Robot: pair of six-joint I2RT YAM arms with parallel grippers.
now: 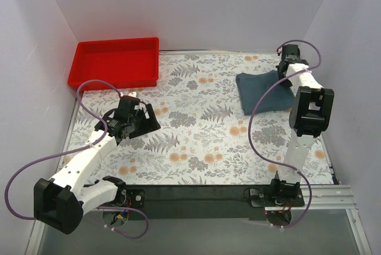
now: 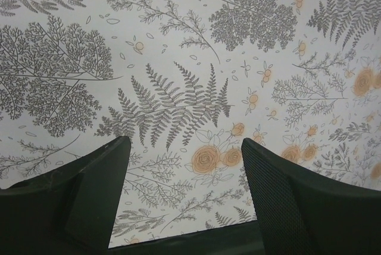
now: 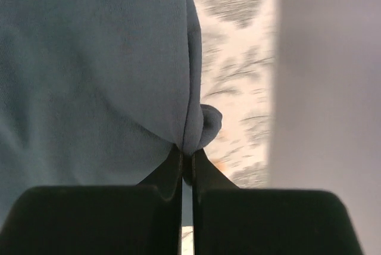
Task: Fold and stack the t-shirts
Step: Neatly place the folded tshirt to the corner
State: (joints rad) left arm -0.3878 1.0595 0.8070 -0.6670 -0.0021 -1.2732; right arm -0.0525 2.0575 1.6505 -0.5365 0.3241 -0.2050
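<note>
A slate blue-grey t-shirt (image 1: pixel 262 91) lies on the far right part of the table, folded into a rough rectangle with its surface a little rumpled. It is the only shirt in view. It sits close to the right wall, well apart from everything else on the table.

The right gripper (image 3: pixel 186 155) is down at the shirt's far right edge. Its two black fingers (image 3: pixel 161 177) are pressed together and pinch a thin fold of the cloth between their tips. A small bunch of fabric bulges out just beside the pinch. The grip is on the edge rather than the middle, which suits lifting or dragging the shirt without undoing its fold, though that is only a judgement.

The left gripper (image 2: pixel 186 145) hangs over the left middle of the table, far from the shirt. Its fingers are spread wide with nothing between them, and only the patterned cover shows below. It looks parked out of the way while the other arm works.

The table cover (image 1: pixel 202 148) is white with grey ferns and orange flowers. A shallow red tray (image 1: pixel 116 43) sits in the far left corner with nothing visible inside it.
</note>
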